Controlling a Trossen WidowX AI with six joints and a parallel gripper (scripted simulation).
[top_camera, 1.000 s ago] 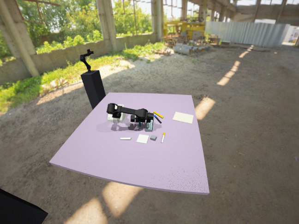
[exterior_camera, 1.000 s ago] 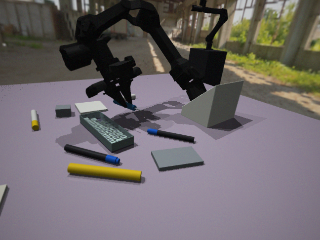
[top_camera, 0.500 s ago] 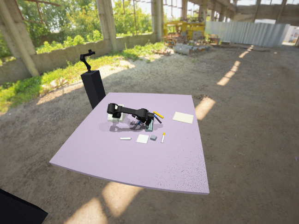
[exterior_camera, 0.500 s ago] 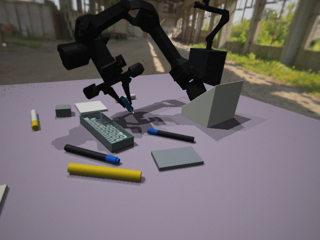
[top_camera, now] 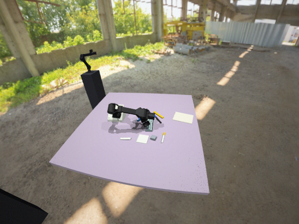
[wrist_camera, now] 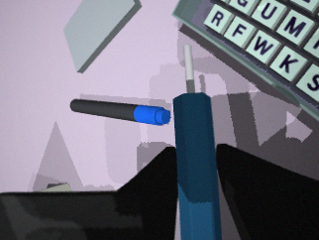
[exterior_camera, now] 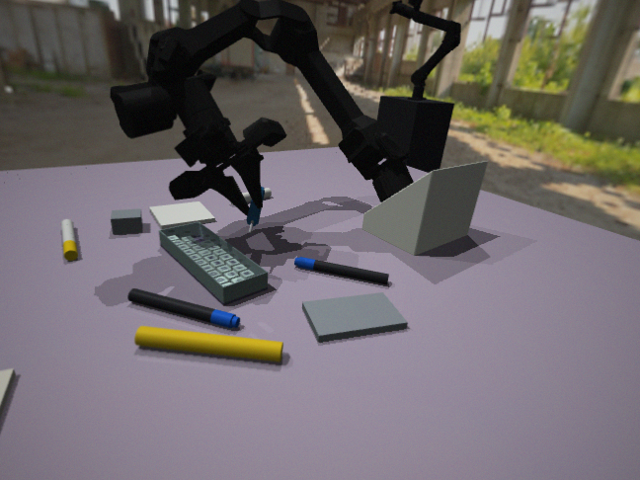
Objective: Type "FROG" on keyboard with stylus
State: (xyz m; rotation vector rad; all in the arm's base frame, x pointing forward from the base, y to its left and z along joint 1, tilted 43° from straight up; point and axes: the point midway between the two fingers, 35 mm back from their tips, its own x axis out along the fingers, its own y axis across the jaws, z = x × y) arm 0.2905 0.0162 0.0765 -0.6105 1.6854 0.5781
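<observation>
My gripper (exterior_camera: pixel 253 207) (wrist_camera: pixel 195 155) is shut on the blue stylus (exterior_camera: pixel 252 217) (wrist_camera: pixel 194 129). The stylus's thin pale tip points down and clear of the desk. The teal keyboard (exterior_camera: pixel 247 292) (wrist_camera: pixel 261 46) (top_camera: pixel 148 130) lies just beside the stylus. In the wrist view the tip is outside the keyboard's near long wall, short of the R key (wrist_camera: pixel 217 19) and the F key (wrist_camera: pixel 236 29). The G key (wrist_camera: pixel 242 2) is partly cut off at the top edge. The O key cannot be made out.
A black pen (exterior_camera: pixel 354 272) (wrist_camera: pixel 106 108) with a blue cap and a grey slab (exterior_camera: pixel 354 317) (wrist_camera: pixel 96 32) lie beside the keyboard. Another black pen (exterior_camera: pixel 173 304) and a yellow rod (exterior_camera: pixel 206 343) (top_camera: pixel 158 114) lie on its other side. A grey block (exterior_camera: pixel 126 221) (top_camera: pixel 153 138) and white pad (exterior_camera: pixel 181 214) (top_camera: pixel 142 138) are beyond its end.
</observation>
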